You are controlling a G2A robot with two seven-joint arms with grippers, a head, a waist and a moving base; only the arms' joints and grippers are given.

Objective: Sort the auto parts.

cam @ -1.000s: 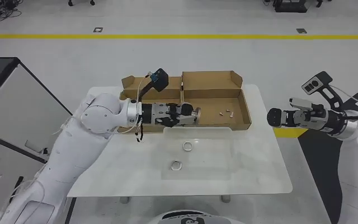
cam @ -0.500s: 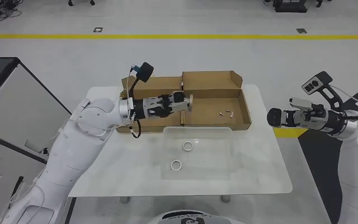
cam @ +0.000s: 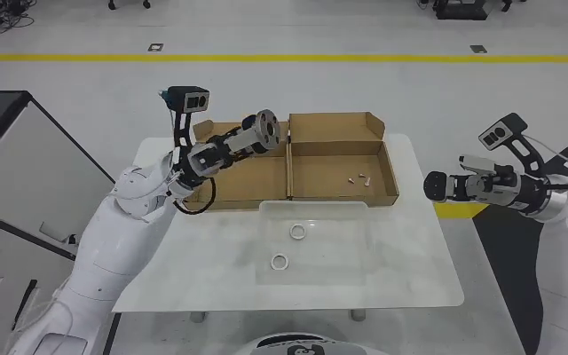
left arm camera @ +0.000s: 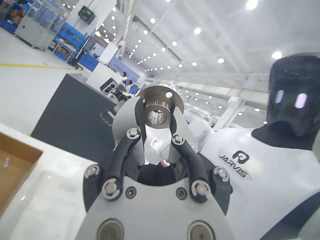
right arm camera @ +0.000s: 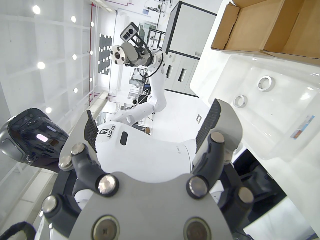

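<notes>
My left gripper is raised above the left cardboard box, tilted upward and shut on a round metal flanged hub. In the left wrist view the fingers clamp the hub's neck. The right wrist view shows the same hub held high. Two metal rings lie in the clear tray. Small white parts lie in the right cardboard box. My right gripper hangs open and empty off the table's right side.
The two cardboard boxes stand side by side at the table's far edge, the clear tray just in front of them. A light grey cabinet stands left of the table. Bare tabletop lies left of the tray.
The left arm has lifted the hub from low over the boxes' front edge up and back, and turned it to face upward. The right arm has kept still.
</notes>
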